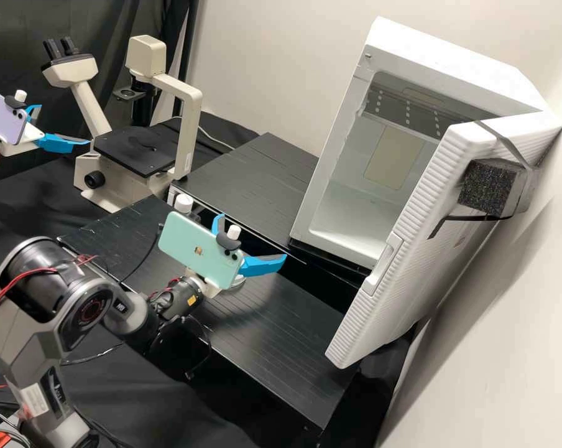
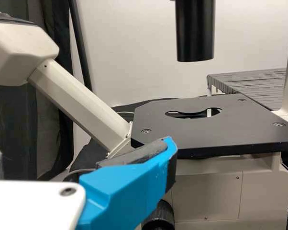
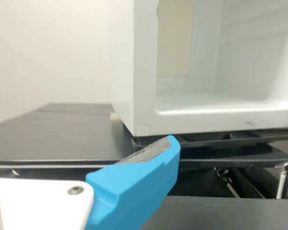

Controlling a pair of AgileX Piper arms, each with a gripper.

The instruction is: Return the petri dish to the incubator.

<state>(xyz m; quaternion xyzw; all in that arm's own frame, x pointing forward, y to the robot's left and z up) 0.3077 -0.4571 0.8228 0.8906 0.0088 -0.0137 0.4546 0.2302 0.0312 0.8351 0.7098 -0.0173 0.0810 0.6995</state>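
Observation:
At the far left of the high view, my left gripper [image 1: 64, 125] stands open beside the microscope stage [image 1: 135, 151]. In the left wrist view a blue finger of the left gripper [image 2: 82, 146] lies before the stage [image 2: 206, 129]. My right gripper [image 1: 253, 238] is open above the front black platform, facing the incubator [image 1: 331, 205], whose door is open. A pale round rim, possibly the petri dish [image 1: 238, 282], shows low behind the phone on the right arm, partly hidden. In the right wrist view the right gripper [image 3: 82, 143] is before the incubator [image 3: 144, 115].
The open incubator door [image 1: 411, 249] juts forward at the right, near the wall. A raised black platform [image 1: 250, 180] lies between microscope and incubator, with a gap between it and the front platform [image 1: 275, 354]. The microscope arm [image 1: 184, 130] rises beside the stage.

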